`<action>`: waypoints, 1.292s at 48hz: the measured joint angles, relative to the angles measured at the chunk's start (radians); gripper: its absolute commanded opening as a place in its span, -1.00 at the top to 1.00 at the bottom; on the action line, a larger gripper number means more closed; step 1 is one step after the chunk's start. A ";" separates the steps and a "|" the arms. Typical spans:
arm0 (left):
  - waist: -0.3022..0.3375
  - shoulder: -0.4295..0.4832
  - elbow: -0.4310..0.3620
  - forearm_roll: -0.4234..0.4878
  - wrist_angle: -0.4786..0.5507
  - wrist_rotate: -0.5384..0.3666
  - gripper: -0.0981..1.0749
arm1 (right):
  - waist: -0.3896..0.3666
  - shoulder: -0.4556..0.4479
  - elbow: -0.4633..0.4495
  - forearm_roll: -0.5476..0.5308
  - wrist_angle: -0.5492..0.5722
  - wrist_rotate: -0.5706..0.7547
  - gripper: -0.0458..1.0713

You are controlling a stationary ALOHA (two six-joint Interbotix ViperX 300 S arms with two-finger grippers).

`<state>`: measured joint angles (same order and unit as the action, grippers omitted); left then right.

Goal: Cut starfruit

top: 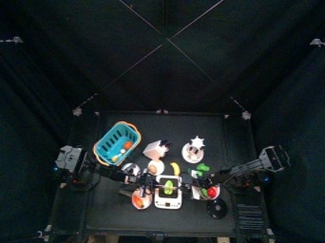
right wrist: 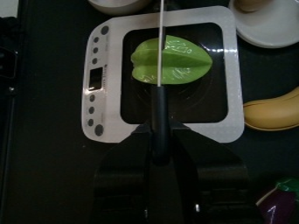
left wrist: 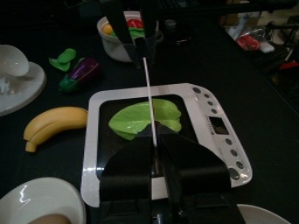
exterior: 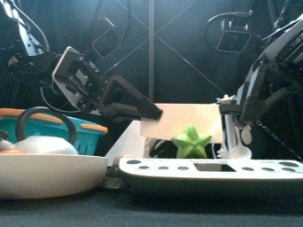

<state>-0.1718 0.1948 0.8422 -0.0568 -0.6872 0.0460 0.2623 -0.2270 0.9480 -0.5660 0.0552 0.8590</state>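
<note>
The starfruit [left wrist: 126, 121] [right wrist: 184, 61] [exterior: 190, 142] is a yellow-green lobed toy fruit lying whole on a white kitchen scale [left wrist: 219, 131] [right wrist: 98, 83] [exterior: 201, 168]. A knife with a pale blade [exterior: 183, 117] hangs crosswise over it, seen edge-on as a thin white line [left wrist: 146, 87] [right wrist: 156, 35] across the fruit's middle. My left gripper [left wrist: 156, 149] [exterior: 151, 110] is part open at the knife's tip end. My right gripper [right wrist: 156, 92] [exterior: 228, 111] pinches the knife's black handle. Whether the blade touches the fruit is hidden.
A banana [left wrist: 52, 127] [right wrist: 274, 109] lies beside the scale. A blue basket [top: 117, 142] [exterior: 48, 124] stands at the back left. A white bowl [exterior: 48, 173] fills the front left. An eggplant [left wrist: 79, 74], a green piece [left wrist: 61, 61] and a white star shape [top: 196, 144] lie nearby.
</note>
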 measured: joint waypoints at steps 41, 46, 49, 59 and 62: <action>-0.003 0.023 -0.005 -0.014 0.029 -0.003 0.08 | -0.005 0.037 -0.011 -0.002 0.000 0.002 -0.02; -0.002 0.028 -0.006 -0.014 0.035 -0.003 0.08 | -0.008 0.044 -0.014 -0.002 -0.002 0.002 -0.02; -0.002 0.029 -0.006 -0.014 0.040 -0.003 0.08 | -0.009 0.046 -0.015 -0.002 0.000 0.002 -0.02; 0.000 0.028 -0.008 -0.014 0.043 -0.002 0.08 | -0.011 0.046 -0.017 -0.003 0.002 -0.006 -0.02; 0.002 0.026 -0.008 -0.014 0.043 0.000 0.08 | -0.011 0.046 -0.017 -0.005 0.003 -0.008 -0.02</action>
<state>-0.1703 0.2209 0.8345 -0.0706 -0.6443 0.0460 0.2516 -0.1810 0.9311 -0.5706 0.0583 0.8514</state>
